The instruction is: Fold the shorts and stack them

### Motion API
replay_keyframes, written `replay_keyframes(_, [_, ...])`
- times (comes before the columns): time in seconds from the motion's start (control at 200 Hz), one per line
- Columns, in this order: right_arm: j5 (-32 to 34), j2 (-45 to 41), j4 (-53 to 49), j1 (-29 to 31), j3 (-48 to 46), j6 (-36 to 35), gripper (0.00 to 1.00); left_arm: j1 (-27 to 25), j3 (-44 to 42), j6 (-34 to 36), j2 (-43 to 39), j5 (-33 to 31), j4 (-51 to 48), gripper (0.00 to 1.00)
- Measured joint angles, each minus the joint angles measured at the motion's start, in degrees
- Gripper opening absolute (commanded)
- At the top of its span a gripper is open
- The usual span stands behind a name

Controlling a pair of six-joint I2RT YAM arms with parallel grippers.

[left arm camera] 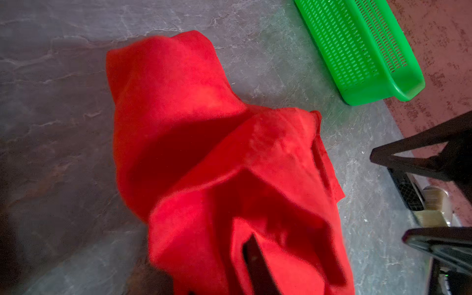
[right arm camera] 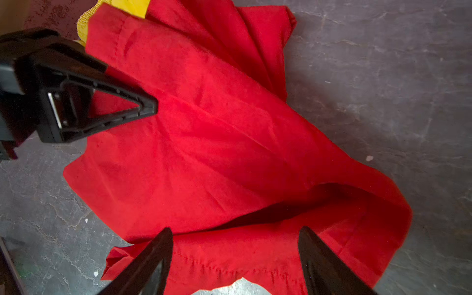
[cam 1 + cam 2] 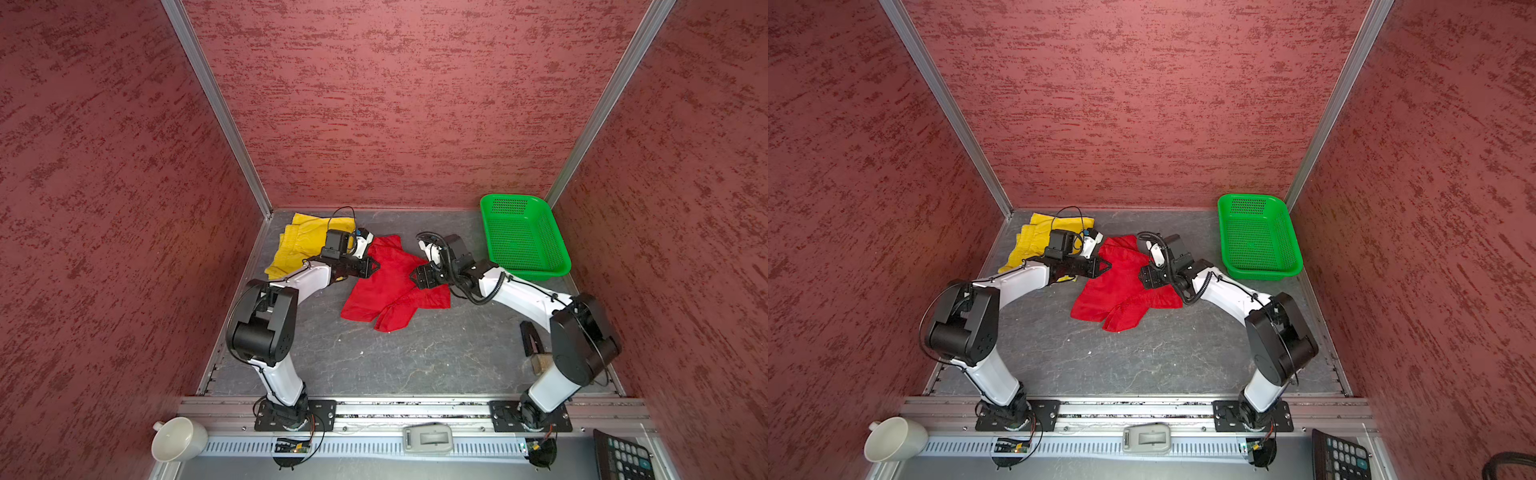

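Red shorts [image 3: 386, 286] [image 3: 1121, 291] lie crumpled mid-table, the legs toward the front. My left gripper [image 3: 374, 266] [image 3: 1106, 266] is shut on the red shorts at their left edge. In the left wrist view the red fabric [image 1: 178, 102] bunches around one dark finger [image 1: 255, 260]. My right gripper [image 3: 417, 276] [image 2: 236, 229] stands open over the right side of the red shorts [image 2: 217, 140], its fingers on either side of a stitched hem. Yellow shorts [image 3: 299, 245] [image 3: 1034, 241] lie at the back left, partly under the left arm.
A green perforated basket [image 3: 540, 272] [image 1: 370, 89] stands at the back right. A small black object [image 3: 530, 338] lies near the right arm's base. Red walls enclose the table on three sides. A white cup [image 3: 178, 438] and a calculator [image 3: 623, 457] sit beyond the front rail.
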Motion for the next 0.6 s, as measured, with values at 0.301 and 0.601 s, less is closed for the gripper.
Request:
replay_keyframes(0.301, [0.1, -9.5, 5.0, -0.1, -9.9, -2.7, 0.79, -5.9, 24.8, 7.9, -11.3, -9.4, -21.2, 0.00])
replay_keyframes(0.601, [-3.3, -21.2, 13.3, -0.1, -15.1, -3.9, 0.81, -13.9, 40.7, 7.4, -15.8, -14.9, -28.5, 0.02])
